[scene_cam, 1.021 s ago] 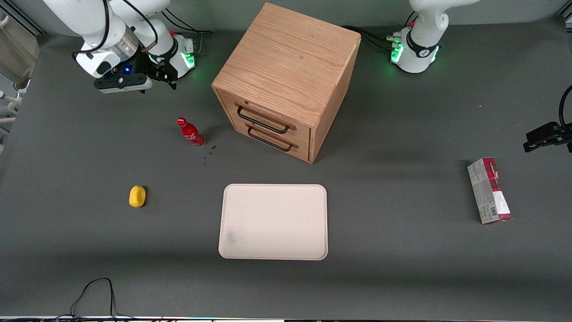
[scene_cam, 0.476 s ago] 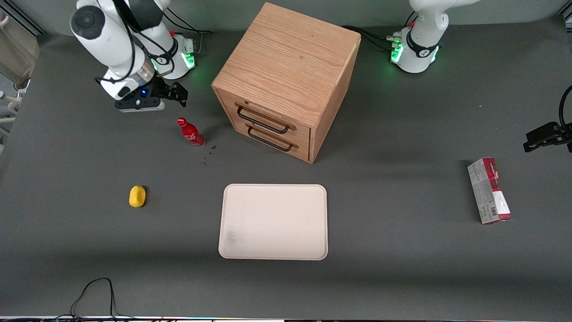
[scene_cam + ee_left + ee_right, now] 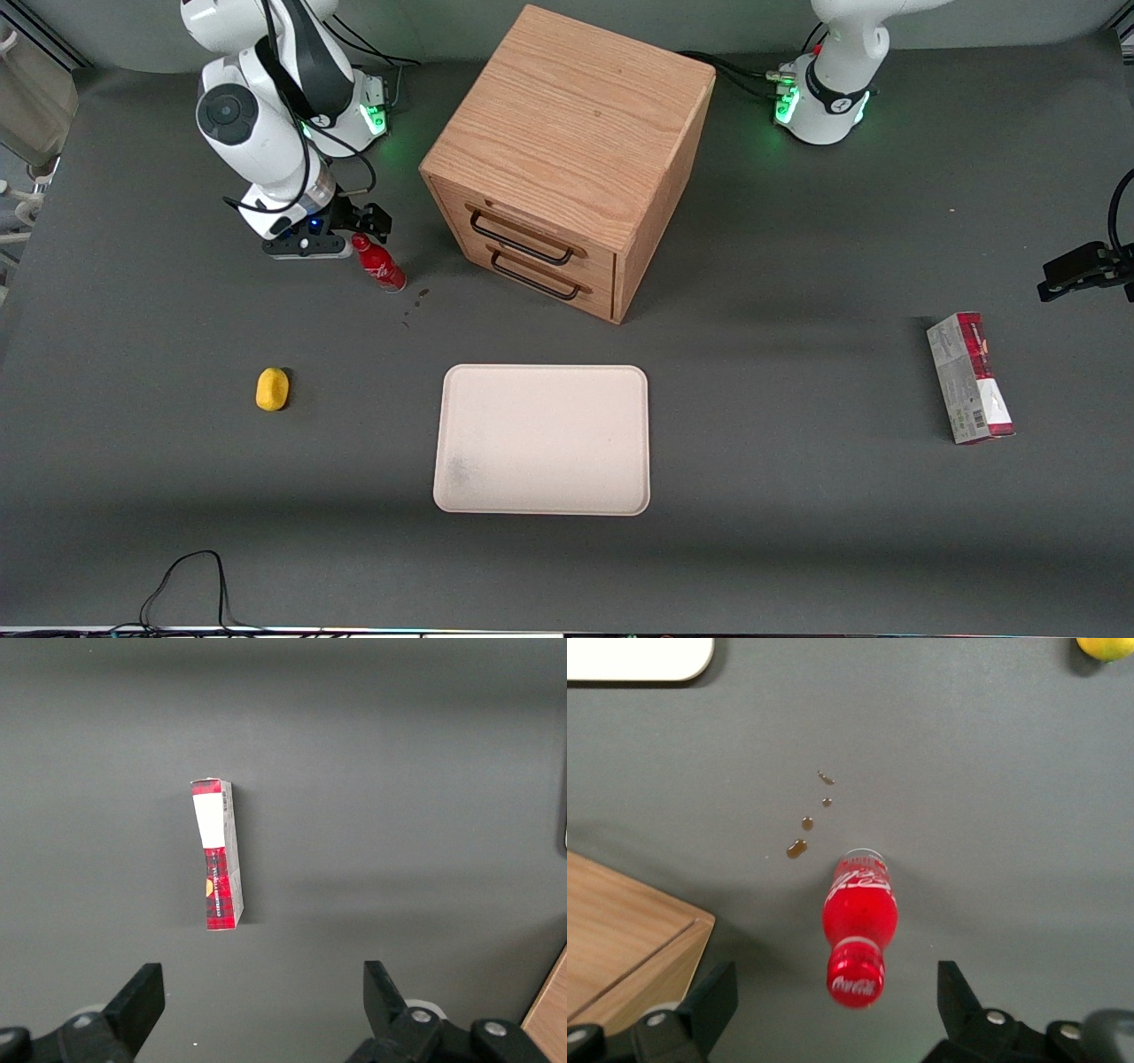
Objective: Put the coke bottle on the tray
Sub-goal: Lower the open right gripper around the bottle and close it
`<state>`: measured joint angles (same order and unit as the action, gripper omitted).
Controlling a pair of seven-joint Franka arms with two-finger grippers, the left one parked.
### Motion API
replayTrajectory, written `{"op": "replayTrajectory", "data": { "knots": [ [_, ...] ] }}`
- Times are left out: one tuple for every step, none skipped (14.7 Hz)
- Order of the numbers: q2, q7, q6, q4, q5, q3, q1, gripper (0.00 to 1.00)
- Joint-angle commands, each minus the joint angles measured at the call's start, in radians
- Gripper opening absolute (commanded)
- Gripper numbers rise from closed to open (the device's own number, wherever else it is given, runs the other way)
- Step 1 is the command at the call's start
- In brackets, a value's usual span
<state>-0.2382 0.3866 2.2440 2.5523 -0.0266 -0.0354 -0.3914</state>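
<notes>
The coke bottle [image 3: 381,266], small and red with a red cap, stands upright on the dark table in front of the wooden drawer cabinet's corner. My right gripper [image 3: 359,232] is open and hovers just above the bottle's cap, touching nothing. In the right wrist view the bottle [image 3: 860,920] is seen from above, its cap between the two spread fingers [image 3: 713,999] of my gripper [image 3: 837,1001]. The cream-white tray [image 3: 542,439] lies empty, nearer to the front camera than the bottle and the cabinet. One tray corner [image 3: 647,660] shows in the right wrist view.
The wooden drawer cabinet [image 3: 567,159] stands close beside the bottle. A few brown drops [image 3: 415,303] lie on the table by the bottle's foot. A yellow lump [image 3: 272,389] lies nearer the front camera. A red-and-grey carton [image 3: 970,377] lies toward the parked arm's end.
My right gripper has come almost straight down to just above the bottle's cap. The bottle and tray have not moved.
</notes>
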Motion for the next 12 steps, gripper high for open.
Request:
{"op": "replayTrajectory", "data": {
  "knots": [
    [0.031, 0.052, 0.016, -0.009, 0.022, 0.002, 0.006, 1.0],
    [0.033, 0.052, 0.016, -0.006, 0.024, 0.002, 0.006, 1.0],
    [0.033, 0.052, 0.016, 0.0, 0.025, 0.002, 0.006, 1.0],
    [0.033, 0.054, 0.016, 0.002, 0.025, 0.002, 0.006, 1.0],
    [0.04, 0.054, 0.017, 0.002, 0.025, 0.002, 0.006, 1.0],
    [0.048, 0.054, 0.019, 0.002, 0.025, 0.002, 0.008, 1.0],
    [0.054, 0.054, 0.031, 0.002, 0.025, 0.002, 0.008, 1.0],
    [0.063, 0.054, 0.034, 0.002, 0.025, 0.002, 0.008, 1.0],
    [0.069, 0.054, 0.034, 0.002, 0.025, 0.002, 0.008, 1.0],
    [0.07, 0.054, 0.034, 0.002, 0.025, 0.002, 0.008, 1.0],
    [0.068, 0.054, 0.031, 0.002, 0.025, 0.0, 0.008, 1.0],
    [0.068, 0.054, 0.031, 0.002, 0.025, 0.0, 0.008, 0.98]
  ]
}}
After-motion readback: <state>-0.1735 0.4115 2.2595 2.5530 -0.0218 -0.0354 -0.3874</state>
